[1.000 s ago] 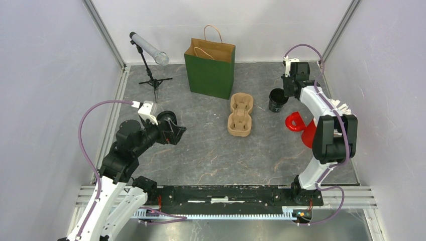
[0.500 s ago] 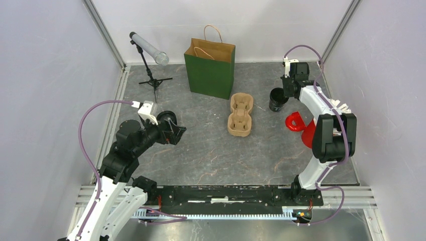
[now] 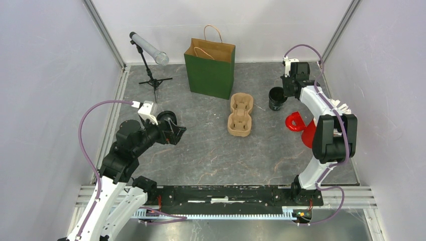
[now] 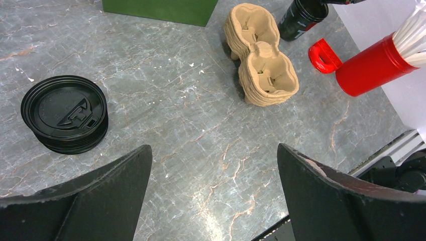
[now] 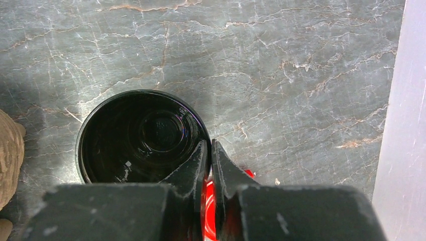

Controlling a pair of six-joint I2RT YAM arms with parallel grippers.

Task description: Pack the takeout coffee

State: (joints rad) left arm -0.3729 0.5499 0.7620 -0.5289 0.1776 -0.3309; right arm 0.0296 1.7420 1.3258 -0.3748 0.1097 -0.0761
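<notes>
No lidded takeout cup shows in any view. A lidless black cup [image 3: 276, 99] stands on the table right of the brown pulp cup tray [image 3: 240, 116]. My right gripper [image 3: 286, 92] is shut on the cup's rim; in the right wrist view one finger is inside the cup [image 5: 140, 135] and one outside, the gripper [image 5: 210, 150] pinching its right edge. A stack of black sip lids [image 4: 64, 113] lies on the table in the left wrist view. My left gripper [image 4: 213, 150] is open and empty, above the table near the lids; it also shows in the top view [image 3: 178, 133].
A green paper bag [image 3: 210, 70] stands behind the tray. A red holder with white straws [image 3: 307, 131] and its red ring handle [image 3: 294, 122] lie near the right arm. A small tripod with a tube [image 3: 148, 50] stands at the back left. Walls enclose the table.
My right gripper and the lidless cup have shifted very slightly toward the back. The left arm has not moved.
</notes>
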